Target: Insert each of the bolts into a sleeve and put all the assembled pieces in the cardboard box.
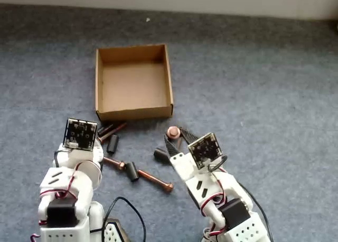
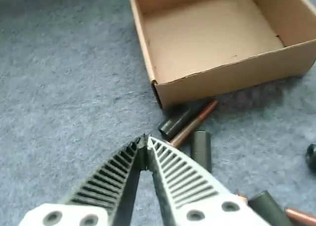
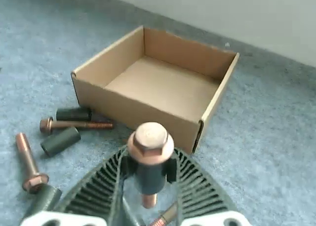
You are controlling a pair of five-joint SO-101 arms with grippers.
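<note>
My right gripper [image 3: 148, 161] is shut on an assembled piece: a copper bolt [image 3: 150, 141] standing upright through a dark sleeve [image 3: 148, 175]. In the high view that gripper [image 1: 175, 136] sits just in front of the cardboard box [image 1: 134, 113], near its right corner. The box [image 3: 128, 107] has nothing in it. My left gripper [image 2: 145, 143] is shut with nothing in it, low over the carpet. Just beyond its tips lie a sleeve [image 2: 177, 121], a bolt [image 2: 195, 123] and a second sleeve [image 2: 200, 147], in front of the box [image 2: 232, 75].
More loose parts lie between the arms: two bolts and two sleeves [image 1: 161, 155]. Grey carpet stretches open to the right of and behind the box. A black cable [image 1: 124, 202] loops at the left arm's base.
</note>
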